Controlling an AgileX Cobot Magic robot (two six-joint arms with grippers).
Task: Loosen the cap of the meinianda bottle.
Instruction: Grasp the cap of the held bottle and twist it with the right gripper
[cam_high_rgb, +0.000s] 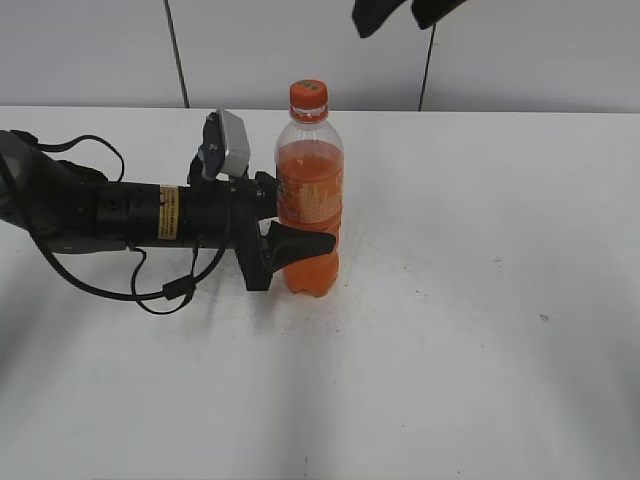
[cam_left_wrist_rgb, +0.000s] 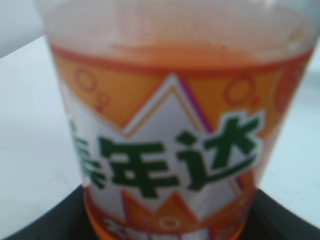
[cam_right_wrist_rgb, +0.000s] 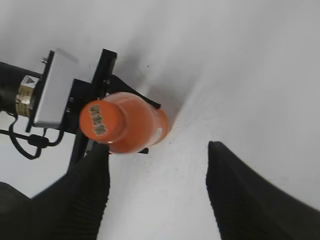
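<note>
The meinianda bottle (cam_high_rgb: 310, 200) stands upright on the white table, orange drink inside, orange-and-green label round its middle. Its orange cap (cam_high_rgb: 308, 96) is on top. My left gripper (cam_high_rgb: 298, 240) is shut on the bottle's lower body from the left. The left wrist view is filled by the label (cam_left_wrist_rgb: 170, 160), with dark fingers at the bottom corners. My right gripper (cam_high_rgb: 405, 12) hangs open above and to the right of the cap. From the right wrist view I look down on the cap (cam_right_wrist_rgb: 101, 119) and bottle (cam_right_wrist_rgb: 137, 125), with my open fingers (cam_right_wrist_rgb: 157, 185) below it, holding nothing.
The white table (cam_high_rgb: 480, 300) spreads all round the bottle. The left arm and its black cable (cam_high_rgb: 150, 290) lie across the table's left side. A grey panelled wall (cam_high_rgb: 520, 60) stands behind.
</note>
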